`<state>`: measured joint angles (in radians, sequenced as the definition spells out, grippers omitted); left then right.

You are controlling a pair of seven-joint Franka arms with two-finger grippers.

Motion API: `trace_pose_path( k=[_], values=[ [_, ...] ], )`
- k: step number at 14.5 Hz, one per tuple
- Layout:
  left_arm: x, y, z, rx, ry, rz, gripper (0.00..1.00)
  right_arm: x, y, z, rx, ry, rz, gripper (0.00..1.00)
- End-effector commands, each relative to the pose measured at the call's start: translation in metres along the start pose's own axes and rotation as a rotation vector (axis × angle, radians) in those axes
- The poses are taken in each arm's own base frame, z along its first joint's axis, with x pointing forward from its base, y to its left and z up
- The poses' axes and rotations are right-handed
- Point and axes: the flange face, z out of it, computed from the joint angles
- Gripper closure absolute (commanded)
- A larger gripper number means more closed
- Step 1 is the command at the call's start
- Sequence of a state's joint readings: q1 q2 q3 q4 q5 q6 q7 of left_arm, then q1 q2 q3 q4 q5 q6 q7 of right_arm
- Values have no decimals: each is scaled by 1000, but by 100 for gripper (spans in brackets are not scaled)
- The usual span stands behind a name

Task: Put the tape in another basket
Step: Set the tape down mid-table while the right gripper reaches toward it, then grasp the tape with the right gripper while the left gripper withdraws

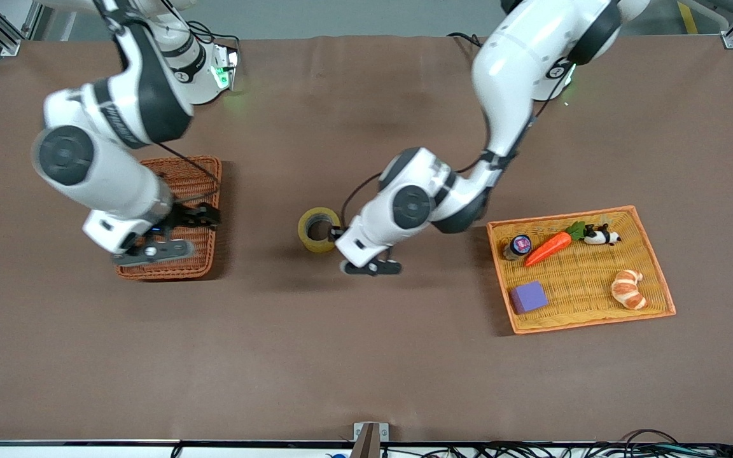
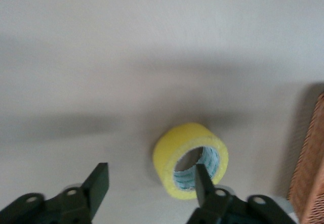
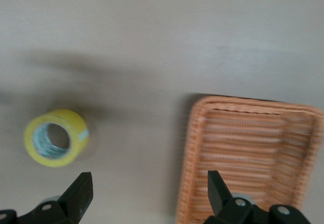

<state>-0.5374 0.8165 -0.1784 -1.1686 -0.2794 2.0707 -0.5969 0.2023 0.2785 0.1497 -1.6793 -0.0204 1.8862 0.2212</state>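
On my screen the reddish-brown wicker basket (image 1: 179,216) comes first, a narrow, deep-walled weave sitting toward the right arm's end of the brown counter (image 1: 366,369), with the right claw (image 3: 149,196) hanging over it, fingers spread and empty. Next comes the tape (image 1: 319,229), lying flat on the bare counter between that basket and the yellow tray (image 1: 579,321), well apart from both. I judge it a light, stiff ring: glossy translucent yellow film wound on a grey-lined core, so the outer face looks slick and it could slide if nudged. I would pinch one wall, one finger through the wide hole and one on the outside. The left claw (image 2: 152,186) hovers just beside it, released, one finger (image 2: 202,183) already lined up across the hole. The tray, flat with an orange rim, holds a plush carrot (image 1: 550,247), a croissant (image 1: 628,288) and a purple block (image 1: 527,296).
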Motion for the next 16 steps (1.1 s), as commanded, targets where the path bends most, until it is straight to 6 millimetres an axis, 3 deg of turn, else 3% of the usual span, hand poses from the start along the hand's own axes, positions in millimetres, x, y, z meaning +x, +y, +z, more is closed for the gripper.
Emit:
trace_pose_path(
  k=[1,3,7,9,11,15,16],
  values=[
    [20,-41,-90,-5,19,-43,8,-9,-56,43,-1,26,68,0],
    [15,-69,-149,67,84,-30,0,-10,-95,80,-7,29,65,0],
    [-17,-123,-251,235,207,-34,0,-13,-132,158,-38,-13,35,0],
    [-29,-144,-282,251,217,-28,0,-20,-143,190,-36,-26,13,0],
    [-43,-167,-308,287,235,-13,0,-33,-136,218,-19,0,8,0],
    [-74,-225,-362,336,282,42,0,-43,-141,234,11,45,2,0],
    [-83,-233,-368,340,285,54,0,-46,-143,236,11,45,-2,0]
  ],
)
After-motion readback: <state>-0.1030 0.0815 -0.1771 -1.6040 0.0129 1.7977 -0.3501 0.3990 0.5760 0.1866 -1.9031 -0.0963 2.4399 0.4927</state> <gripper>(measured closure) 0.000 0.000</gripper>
